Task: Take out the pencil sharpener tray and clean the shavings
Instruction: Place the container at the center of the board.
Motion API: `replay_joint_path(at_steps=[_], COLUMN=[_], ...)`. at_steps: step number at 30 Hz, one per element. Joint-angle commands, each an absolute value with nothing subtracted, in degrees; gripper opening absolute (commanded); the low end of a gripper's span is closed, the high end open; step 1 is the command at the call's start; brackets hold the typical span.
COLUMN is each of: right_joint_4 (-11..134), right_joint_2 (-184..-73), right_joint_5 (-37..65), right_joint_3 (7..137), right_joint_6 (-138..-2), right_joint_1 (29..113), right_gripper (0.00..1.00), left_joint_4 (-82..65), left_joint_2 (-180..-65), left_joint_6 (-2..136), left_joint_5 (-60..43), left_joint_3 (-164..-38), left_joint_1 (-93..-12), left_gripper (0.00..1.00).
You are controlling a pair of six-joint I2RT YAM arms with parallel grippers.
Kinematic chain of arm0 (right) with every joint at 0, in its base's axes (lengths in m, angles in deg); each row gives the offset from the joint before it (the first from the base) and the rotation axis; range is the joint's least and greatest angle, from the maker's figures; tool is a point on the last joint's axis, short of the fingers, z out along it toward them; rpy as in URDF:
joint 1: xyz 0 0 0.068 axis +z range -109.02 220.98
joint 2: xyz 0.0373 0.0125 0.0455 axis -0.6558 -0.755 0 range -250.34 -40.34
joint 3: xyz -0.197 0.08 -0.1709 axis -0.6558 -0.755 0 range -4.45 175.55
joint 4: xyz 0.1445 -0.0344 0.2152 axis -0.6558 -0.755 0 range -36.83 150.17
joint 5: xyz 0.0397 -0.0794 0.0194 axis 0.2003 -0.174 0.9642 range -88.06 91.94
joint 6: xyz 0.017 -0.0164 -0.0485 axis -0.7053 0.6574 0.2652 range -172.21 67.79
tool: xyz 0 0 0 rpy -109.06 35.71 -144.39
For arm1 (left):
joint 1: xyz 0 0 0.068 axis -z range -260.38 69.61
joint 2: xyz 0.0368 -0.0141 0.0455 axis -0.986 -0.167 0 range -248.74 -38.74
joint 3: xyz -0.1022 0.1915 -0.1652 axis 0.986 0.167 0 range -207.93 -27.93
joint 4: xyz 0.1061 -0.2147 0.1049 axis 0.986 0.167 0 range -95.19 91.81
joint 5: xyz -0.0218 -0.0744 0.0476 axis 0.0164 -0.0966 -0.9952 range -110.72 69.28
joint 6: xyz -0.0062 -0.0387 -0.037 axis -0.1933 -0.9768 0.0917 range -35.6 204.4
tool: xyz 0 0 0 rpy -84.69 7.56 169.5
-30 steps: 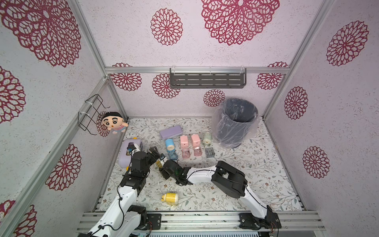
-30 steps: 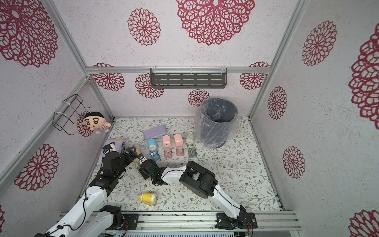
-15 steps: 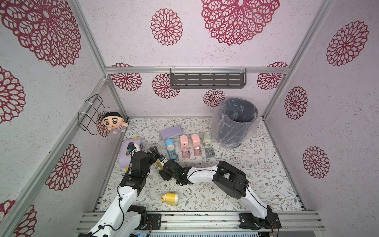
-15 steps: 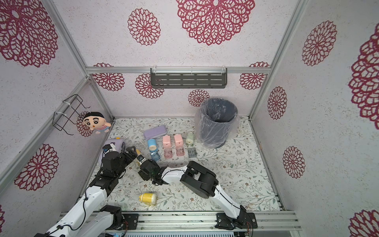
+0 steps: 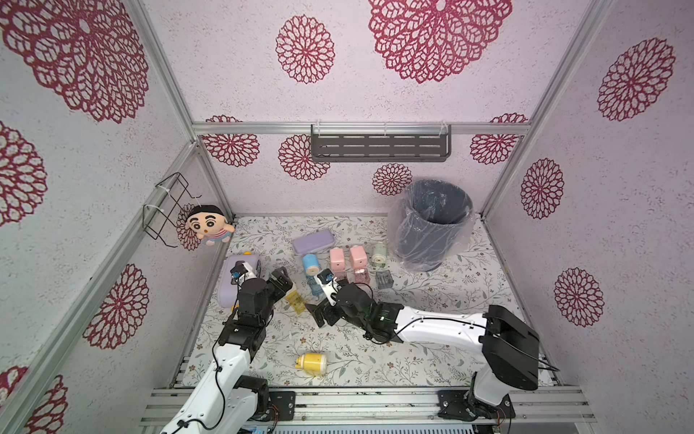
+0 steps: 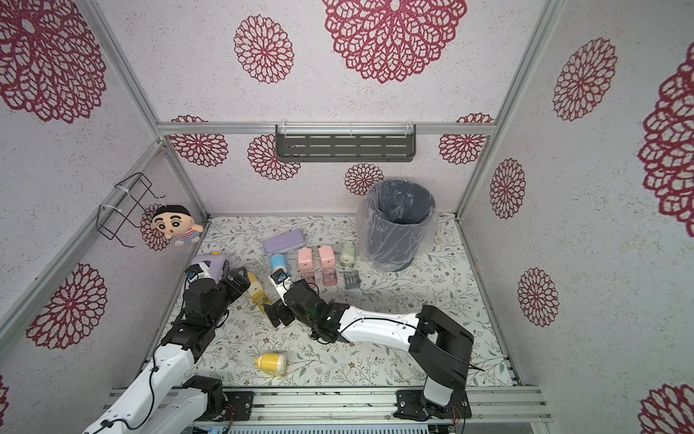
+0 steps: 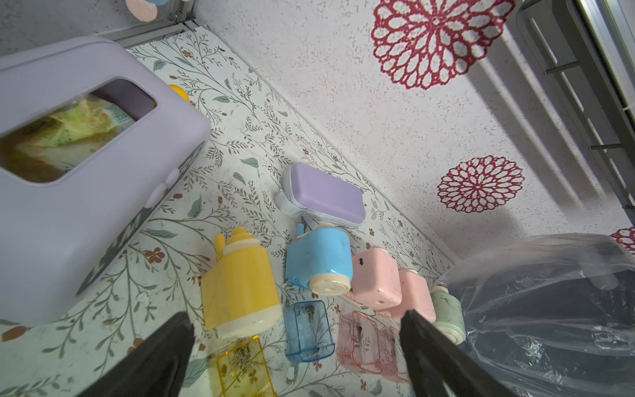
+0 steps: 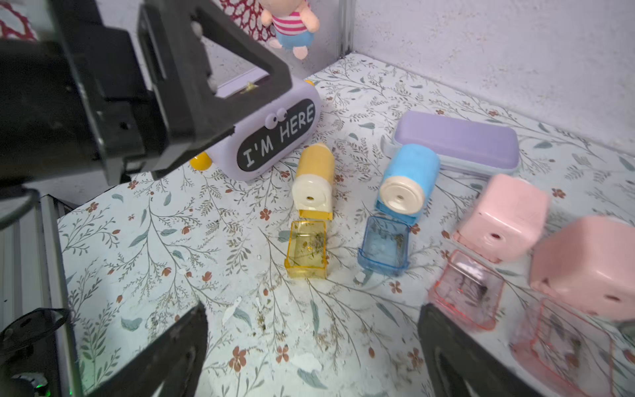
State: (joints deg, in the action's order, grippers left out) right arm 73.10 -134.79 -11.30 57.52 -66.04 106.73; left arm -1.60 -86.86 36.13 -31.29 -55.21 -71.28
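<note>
A yellow pencil sharpener (image 8: pixel 314 178) (image 7: pixel 240 288) (image 6: pixel 255 287) lies on the floral table. Its clear yellow tray (image 8: pixel 307 249) (image 7: pixel 242 367) (image 5: pixel 295 299) sits pulled out just in front of it. Shavings (image 8: pixel 314 242) speckle the tray's floor, and more crumbs (image 8: pixel 263 326) are scattered on the table. My right gripper (image 8: pixel 312 311) (image 5: pixel 320 312) is open and empty, a little short of the tray. My left gripper (image 7: pixel 295 316) (image 5: pixel 281 280) hovers open over the yellow sharpener, touching nothing.
To the right are a blue sharpener (image 8: pixel 409 182) with its blue tray (image 8: pixel 385 251), two pink sharpeners (image 5: pixel 347 258) and a green one (image 5: pixel 379 253) with trays. A lined bin (image 5: pixel 432 221) stands back right. A purple tissue box (image 7: pixel 86 172) sits left; another yellow sharpener (image 5: pixel 311 363) lies in front.
My right gripper's jaws have opened wide and let go of the yellow tray, which now lies free on the table. The left arm has not moved.
</note>
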Motion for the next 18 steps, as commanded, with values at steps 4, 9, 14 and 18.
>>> replay_joint_path(at_steps=[4,9,14,18], right_joint_4=[70.0,70.8,68.7,71.1], right_joint_2=[-125.4,-117.8,-112.0,-108.9], right_joint_5=[-9.5,-8.9,-10.8,-7.1], right_joint_3=[47.8,40.0,35.4,31.5], right_joint_6=[-73.1,-74.8,-73.2,-75.2], right_joint_1=[99.5,92.5,86.3,81.6], right_gripper=[0.99,0.99,0.99,0.99], left_joint_4=[-3.6,-1.6,7.3,22.7], left_joint_2=[-88.0,-89.5,-90.6,-90.9], left_joint_6=[36.0,33.9,29.0,20.9], left_joint_5=[-30.3,-31.1,-28.6,-32.9], left_joint_3=[-54.8,-55.9,-60.3,-66.6], left_joint_1=[-71.6,-71.7,-71.0,-68.6], left_gripper=[0.97,0.97,0.98,0.97])
